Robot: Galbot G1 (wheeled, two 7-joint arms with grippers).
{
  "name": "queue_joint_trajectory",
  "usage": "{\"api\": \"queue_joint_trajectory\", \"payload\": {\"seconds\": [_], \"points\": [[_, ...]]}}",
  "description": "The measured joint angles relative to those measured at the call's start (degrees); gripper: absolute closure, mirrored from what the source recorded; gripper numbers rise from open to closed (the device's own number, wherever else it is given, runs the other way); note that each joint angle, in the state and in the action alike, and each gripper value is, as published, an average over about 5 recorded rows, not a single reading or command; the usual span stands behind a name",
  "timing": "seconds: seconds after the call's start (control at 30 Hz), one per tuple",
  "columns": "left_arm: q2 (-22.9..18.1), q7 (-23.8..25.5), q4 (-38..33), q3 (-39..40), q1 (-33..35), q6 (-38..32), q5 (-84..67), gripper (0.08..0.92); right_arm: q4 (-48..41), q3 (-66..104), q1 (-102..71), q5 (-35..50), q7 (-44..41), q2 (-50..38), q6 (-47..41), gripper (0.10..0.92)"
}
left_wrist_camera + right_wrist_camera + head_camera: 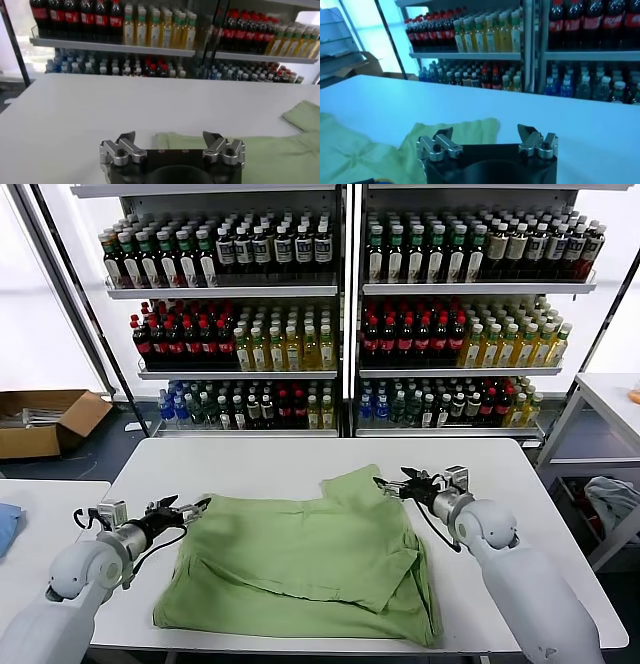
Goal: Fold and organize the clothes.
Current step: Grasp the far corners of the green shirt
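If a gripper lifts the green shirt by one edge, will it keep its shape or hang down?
The green shirt lies flat with soft wrinkles and a folded flap, so it would probably droop and unfold. It looks thin, likely light. Both the left gripper and right gripper are open.

No text, brand, number or sign can be read here. The bottles [250, 344] on the shelves beyond the far edge of the desk carry labels, but these are too small to read. The light green shirt [310, 564] on the desk shows no readable print.
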Motion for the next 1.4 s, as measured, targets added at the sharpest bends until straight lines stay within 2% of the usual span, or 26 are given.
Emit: {"api": "queue_joint_trajectory", "payload": {"seconds": [0.43, 0.57, 0.7, 1.23, 1.4], "points": [[-1.58, -0.14, 6.93, 5.69, -6.09, 0.48, -0.05, 0.177, -6.81, -2.81, 3.32, -2.02, 0.56, 4.07, -0.71, 0.203], [-1.95, 0.08, 8.27, 6.51, -6.68, 0.75, -0.32, 0.211, -7.52, -3.34, 3.46, -2.27, 0.59, 4.51, -0.84, 0.223], [-2.11, 0.33, 8.81, 7.04, -6.93, 0.78, -0.50, 0.316, -7.66, -3.72, 3.40, -2.42, 0.60, 4.92, -0.88, 0.317], [-2.30, 2.02, 9.12, 7.75, -5.88, 0.81, 0.65, 0.775, -6.90, -3.80, 2.58, -1.67, 0.72, 6.21, -0.77, 0.785], [-2.40, 2.15, 8.58, 7.65, -5.43, 0.26, 1.74, 0.895, -5.49, -2.95, 1.57, -0.78, 1.11, 6.32, -0.49, 0.897]]}}
